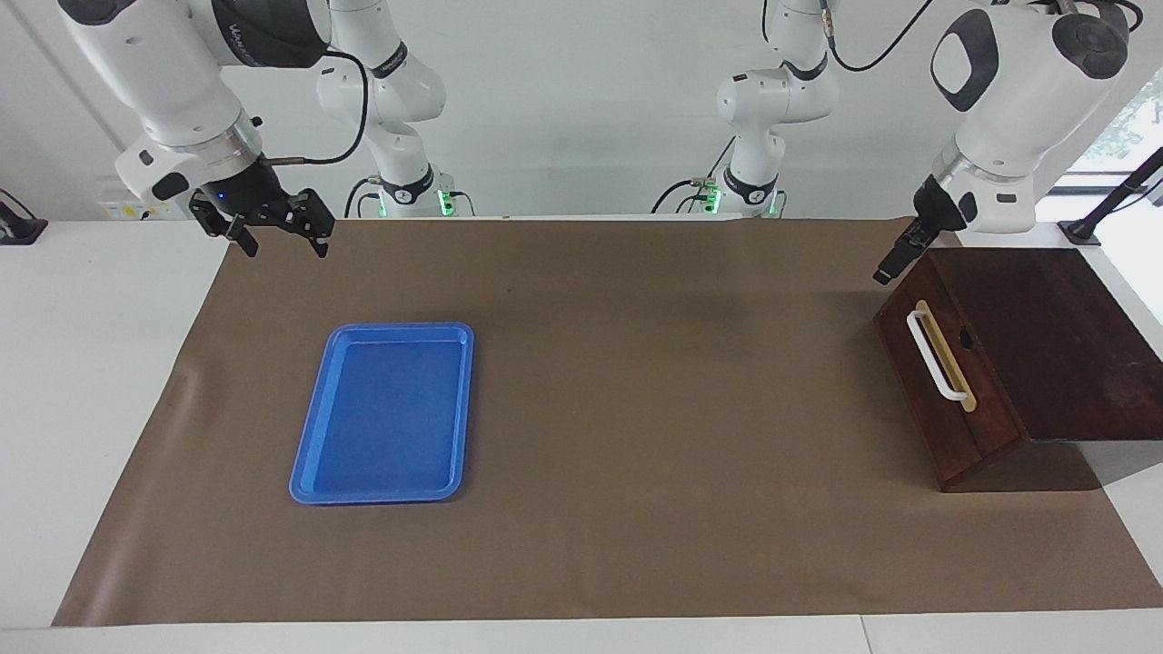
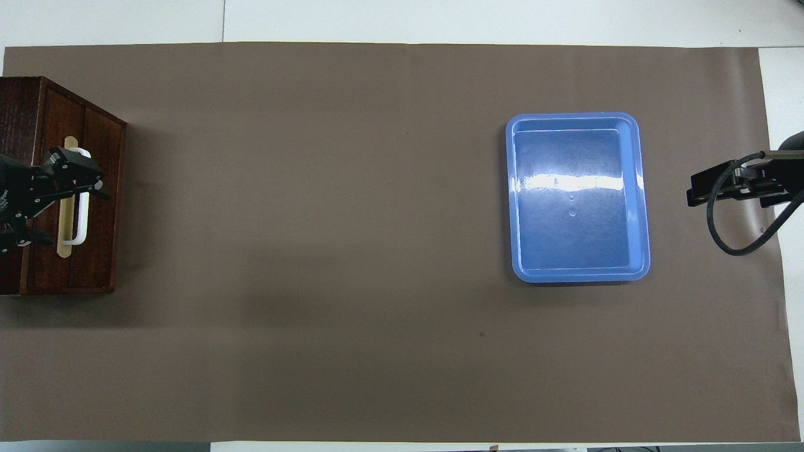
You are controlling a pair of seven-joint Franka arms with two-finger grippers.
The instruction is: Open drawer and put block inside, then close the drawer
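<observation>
You see a table under a brown mat (image 1: 636, 409) | drawer (image 1: 945, 381) shut, at the left arm's end | left claw (image 1: 895, 262) spread, empty, raised over the drawer's corner | right claw (image 1: 277, 234) spread, empty, waiting above the mat edge | blue tray (image 1: 382, 413) empty | block: not visible

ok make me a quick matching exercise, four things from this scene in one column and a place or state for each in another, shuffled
Things:
1. drawer
2. blue tray
3. left tool
4. right tool

Places or states:
A. raised over the mat's edge at the right arm's end, waiting
B. shut, white handle facing the table's middle
C. up in the air over the dark box's corner, holding nothing
D. lying flat on the brown mat, nothing in it

Pairs: 1-B, 2-D, 3-C, 4-A
</observation>
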